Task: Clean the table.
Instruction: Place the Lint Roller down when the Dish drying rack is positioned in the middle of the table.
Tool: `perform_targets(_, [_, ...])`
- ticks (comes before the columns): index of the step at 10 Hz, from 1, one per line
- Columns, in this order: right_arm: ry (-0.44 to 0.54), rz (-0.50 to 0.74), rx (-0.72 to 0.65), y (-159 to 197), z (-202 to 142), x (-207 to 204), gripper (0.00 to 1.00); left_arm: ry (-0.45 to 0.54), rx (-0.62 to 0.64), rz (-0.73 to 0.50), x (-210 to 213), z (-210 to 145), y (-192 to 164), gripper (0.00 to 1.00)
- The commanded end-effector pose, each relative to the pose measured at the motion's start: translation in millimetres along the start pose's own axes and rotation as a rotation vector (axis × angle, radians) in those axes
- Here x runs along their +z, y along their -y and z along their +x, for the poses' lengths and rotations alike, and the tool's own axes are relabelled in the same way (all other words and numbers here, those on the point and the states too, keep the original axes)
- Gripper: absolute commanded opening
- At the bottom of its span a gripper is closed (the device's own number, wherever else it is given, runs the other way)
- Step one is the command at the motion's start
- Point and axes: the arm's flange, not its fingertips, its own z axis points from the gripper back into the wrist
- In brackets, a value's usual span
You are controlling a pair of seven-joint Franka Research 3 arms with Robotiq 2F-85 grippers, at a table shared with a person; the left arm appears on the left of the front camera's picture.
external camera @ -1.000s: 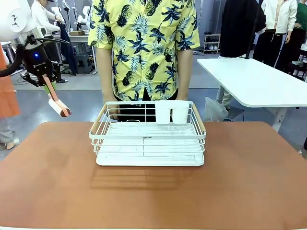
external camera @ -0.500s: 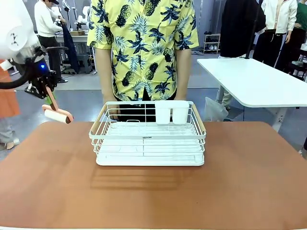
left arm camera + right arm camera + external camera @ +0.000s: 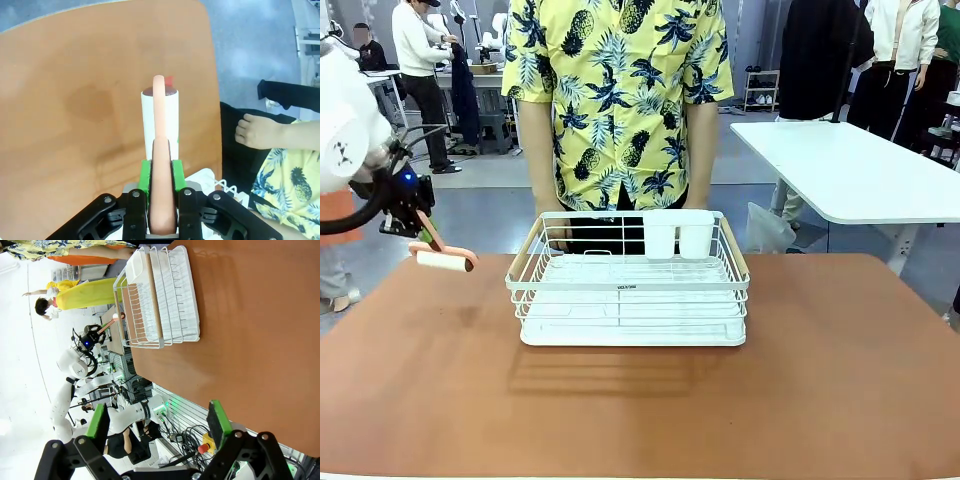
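The lint roller [image 3: 444, 260] has sunk toward the table [image 3: 640, 400], left tool [image 3: 161, 172] clamped on its handle.

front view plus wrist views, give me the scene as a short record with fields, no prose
table: wide reddish-brown matte table
rack: white wire dish rack at the table's middle, two white plastic cups at its far rim
tool: lint roller with white roll and pink handle
left gripper: fingers shut on the lint roller's handle, roll above the table's far left corner
right gripper: fingers open, holding nothing, high above the table
person: in a yellow pineapple-print shirt, standing behind the rack
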Motion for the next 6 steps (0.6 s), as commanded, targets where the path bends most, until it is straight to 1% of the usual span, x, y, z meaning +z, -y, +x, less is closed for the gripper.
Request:
perform_targets(1, [0.008, -0.004, 0.001, -3, 0, 0, 1.0, -0.066, 0.026, -0.015, -14, -7, -11, 0.19])
perform_targets(2, [0.008, -0.004, 0.001, -3, 0, 0, 1.0, -0.049, 0.039, -0.033, -24, -8, -17, 0.19])
perform_targets(3, [0.008, -0.004, 0.001, -3, 0, 0, 1.0, -0.066, 0.039, -0.032, -31, -9, -22, 0.19])
perform_targets(4, [0.008, -0.004, 0.001, -3, 0, 0, 1.0, -0.062, 0.06, -0.059, -36, -10, -27, 0.19])
perform_targets(6, [0.008, -0.004, 0.001, -3, 0, 0, 1.0, -0.053, 0.07, -0.069, -45, -11, -35, 0.19])
